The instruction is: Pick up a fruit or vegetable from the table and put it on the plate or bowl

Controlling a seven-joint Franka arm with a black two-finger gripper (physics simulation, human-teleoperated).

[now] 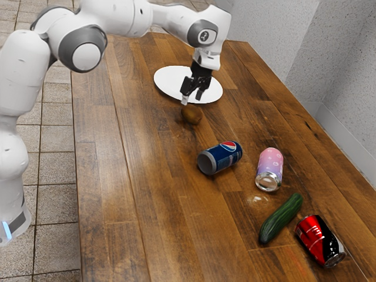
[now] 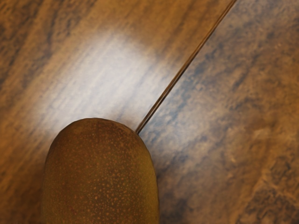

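Our jaws stand spread and empty over the table, holding nothing. The kiwi lies just beneath them, at 6 o'clock from the fingertips in the exterior view, clear of both fingers. Its long axis seems to run roughly 3 to 9 o'clock there, though it looks nearly round. We judge a straight drop should bracket it. The white plate sits close by, at 12 o'clock from the kiwi, so the carry is short

Home-like room, wooden table, beige tiled floor, grey speckled walls
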